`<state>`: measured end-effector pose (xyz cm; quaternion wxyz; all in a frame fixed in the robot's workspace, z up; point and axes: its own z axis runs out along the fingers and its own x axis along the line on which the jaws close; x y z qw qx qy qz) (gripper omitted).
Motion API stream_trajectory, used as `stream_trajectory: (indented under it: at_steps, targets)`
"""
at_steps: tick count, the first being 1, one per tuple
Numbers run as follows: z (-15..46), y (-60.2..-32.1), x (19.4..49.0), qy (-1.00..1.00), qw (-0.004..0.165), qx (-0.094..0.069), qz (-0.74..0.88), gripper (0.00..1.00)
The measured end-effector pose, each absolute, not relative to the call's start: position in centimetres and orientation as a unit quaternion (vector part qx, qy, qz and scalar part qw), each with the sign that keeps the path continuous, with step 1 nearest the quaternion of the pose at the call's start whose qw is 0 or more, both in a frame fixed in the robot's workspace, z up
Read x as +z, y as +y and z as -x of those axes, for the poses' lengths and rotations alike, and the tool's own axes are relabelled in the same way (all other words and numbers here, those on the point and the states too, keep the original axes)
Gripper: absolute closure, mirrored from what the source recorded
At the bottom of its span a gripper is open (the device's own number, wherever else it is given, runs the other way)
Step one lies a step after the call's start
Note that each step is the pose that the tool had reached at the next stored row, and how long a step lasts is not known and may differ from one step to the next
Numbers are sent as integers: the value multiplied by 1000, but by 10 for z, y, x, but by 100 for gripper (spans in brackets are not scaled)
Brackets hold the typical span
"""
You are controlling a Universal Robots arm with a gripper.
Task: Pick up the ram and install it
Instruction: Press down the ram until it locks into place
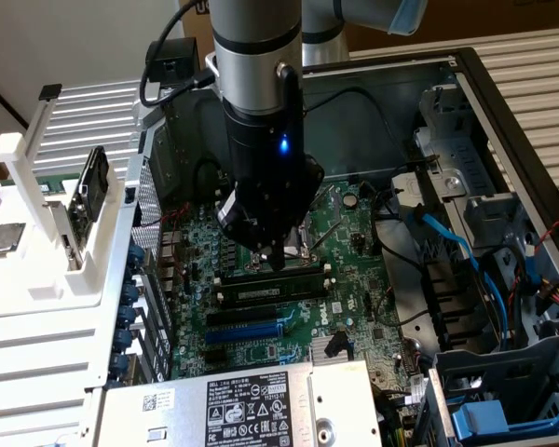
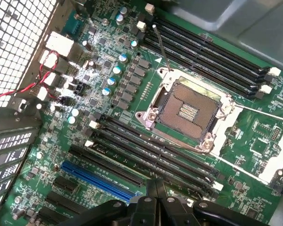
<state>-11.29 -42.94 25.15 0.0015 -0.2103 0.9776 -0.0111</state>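
An open computer case (image 1: 503, 112) lies on its side with the green motherboard (image 1: 354, 307) facing up, and the arm (image 1: 261, 112) reaches straight down into it. At its end the fingers (image 1: 279, 253) are closed tight together with nothing gripped between them. Their joined tips come down just at the edge of the processor socket (image 1: 303, 250), over the bank of long black memory slots (image 1: 261, 303) beside it. In the wrist view the same two dark fingers (image 2: 155, 184) meet with no gap, poised above the slots (image 2: 155, 157) that run between the blue expansion slot (image 2: 96, 181) and the bare socket (image 2: 191, 110). The ram (image 1: 270, 289) is a long, thin, dark stick with a pale label along its face. It lies lengthwise in one of the slots, level with the board and parallel to its neighbours. It sits directly under the fingertips, on the side towards the blue slot, very near them. Whether they touch its top edge cannot be told. From the wrist view I cannot tell which slot carries it. At the exterior view's left, a white rack (image 1: 37, 270) beside the case holds a small dark board (image 1: 91, 186) standing tilted on edge, well apart from the fingers.
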Motion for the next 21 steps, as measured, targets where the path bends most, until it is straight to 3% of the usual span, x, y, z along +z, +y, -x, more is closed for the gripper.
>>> stream_trajectory:
  at_steps: [21]
  targets:
    - [113,-429,252,1000,-1,-11,-1,90]
